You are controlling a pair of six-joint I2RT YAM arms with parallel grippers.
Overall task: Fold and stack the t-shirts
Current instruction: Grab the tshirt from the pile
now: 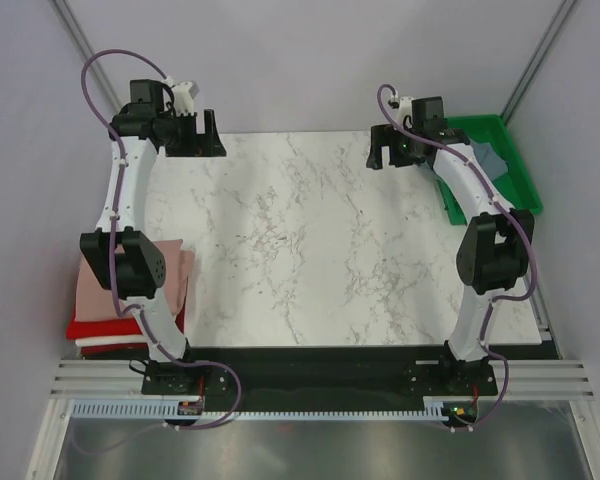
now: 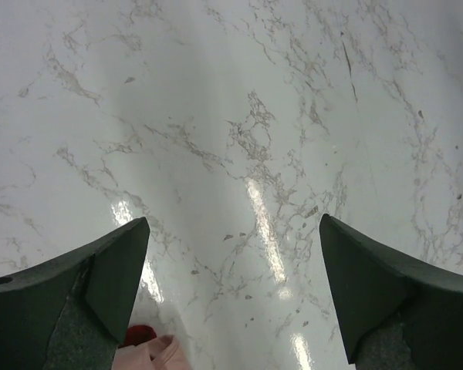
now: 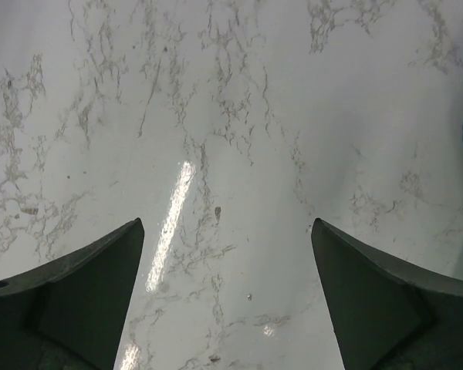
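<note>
- The stack (image 1: 185, 270) of folded shirts sat nearest, at the near-left edge of the table (image 1: 300, 250), beside the left arm's base.
- It had a pink shirt (image 1: 90, 295) on top, then a red shirt (image 1: 92, 328), then a white shirt (image 1: 105, 346), with another red one at the bottom. The left arm's elbow covered much of it from above.
- The middle of the table showed only bare marble, so no shirt lay spread for folding.
- The left gripper (image 1: 195, 140) hung at the far-left of the table with its jaws wide apart and nothing between them. A corner of pink and red cloth showed at the bottom of its wrist view.
- The right gripper (image 1: 388, 152) hung at the far-right, also spread and empty, above bare marble.
- Farthest right was the tray (image 1: 520, 175), with the blue shirt (image 1: 488, 157) bunched inside it, partly behind the right forearm. It was probably the next one to fetch.
- Risk: a grab into the tray could catch its wall and drag or tip it, since the shirt lay close against the side.
- Risk: pinching the bunched cloth blind could take several layers, so the shirt would come out twisted and spread badly.
- Risk: the left elbow sat right over the stack, and a low swing could skew it or push it off the edge.
</note>
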